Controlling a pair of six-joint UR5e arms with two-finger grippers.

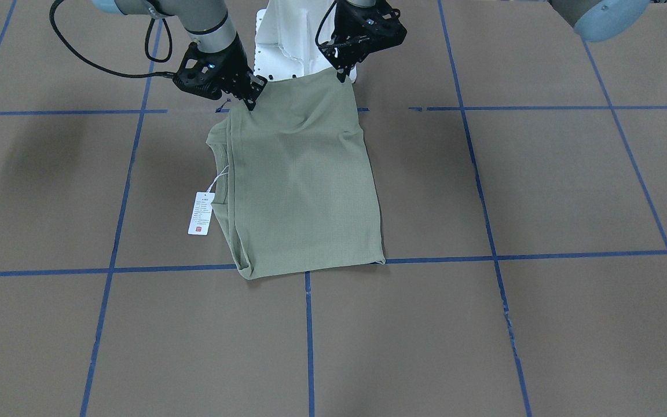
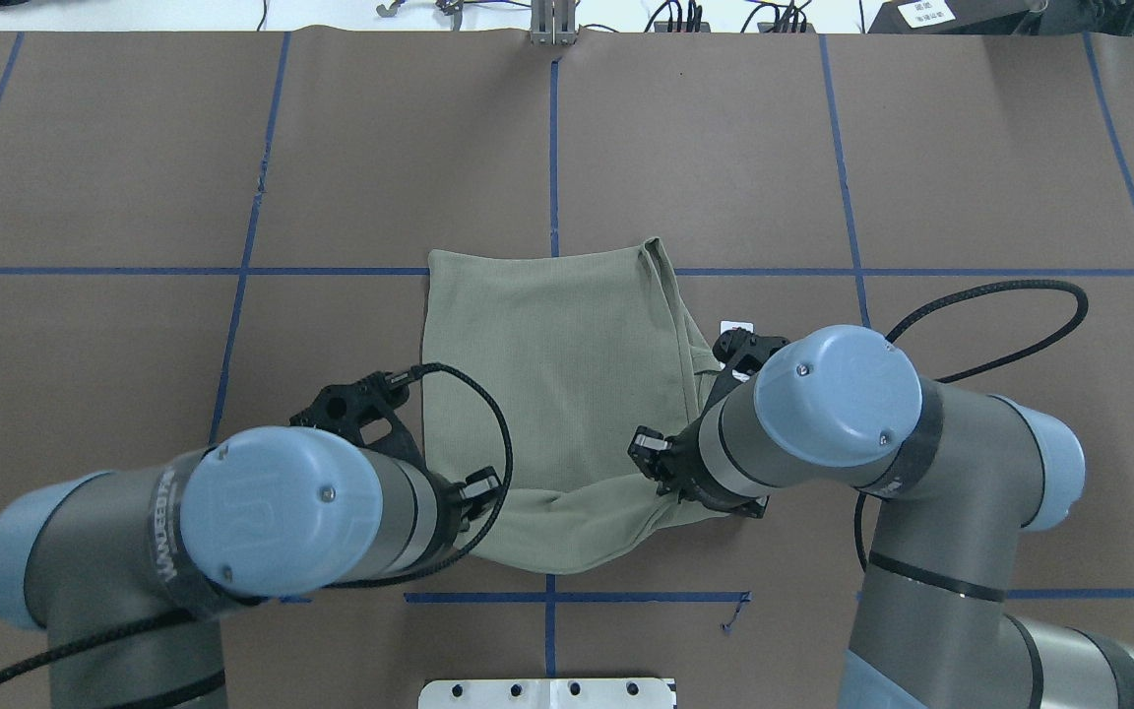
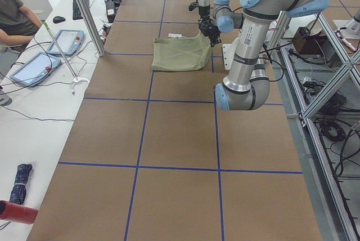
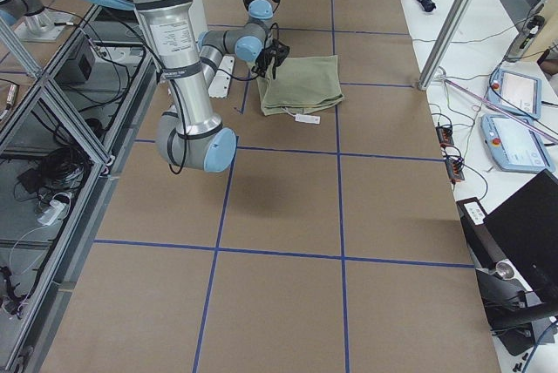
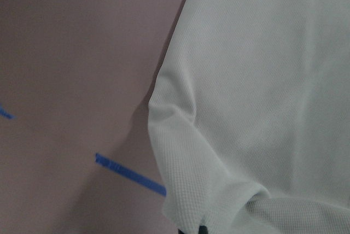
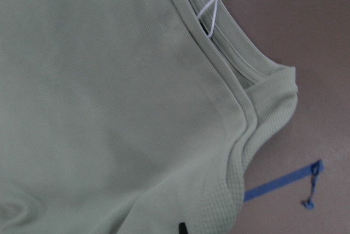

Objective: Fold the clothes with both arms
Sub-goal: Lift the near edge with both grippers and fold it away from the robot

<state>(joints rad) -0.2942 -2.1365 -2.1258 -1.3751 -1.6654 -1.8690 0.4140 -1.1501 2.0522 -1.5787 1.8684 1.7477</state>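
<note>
The pale sage-green shirt (image 1: 304, 185) lies folded in a rough rectangle on the brown table; it also shows in the overhead view (image 2: 557, 374). Its white hang tag (image 1: 201, 214) lies on the table beside the neck. My left gripper (image 1: 342, 74) is shut on one corner of the shirt's edge nearest the robot and holds it lifted. My right gripper (image 1: 250, 103) is shut on the other corner of that edge, by the collar. In the overhead view both gripper tips show beside my arms. The wrist views show close knit fabric (image 5: 262, 81) and the collar ribbing (image 6: 229, 75).
The white bolted pedestal (image 1: 287, 40) stands just behind the lifted edge. Blue tape lines (image 1: 309, 324) grid the brown table cover. Tablets (image 3: 39, 63) and a person sit on a side bench beyond the table's far edge.
</note>
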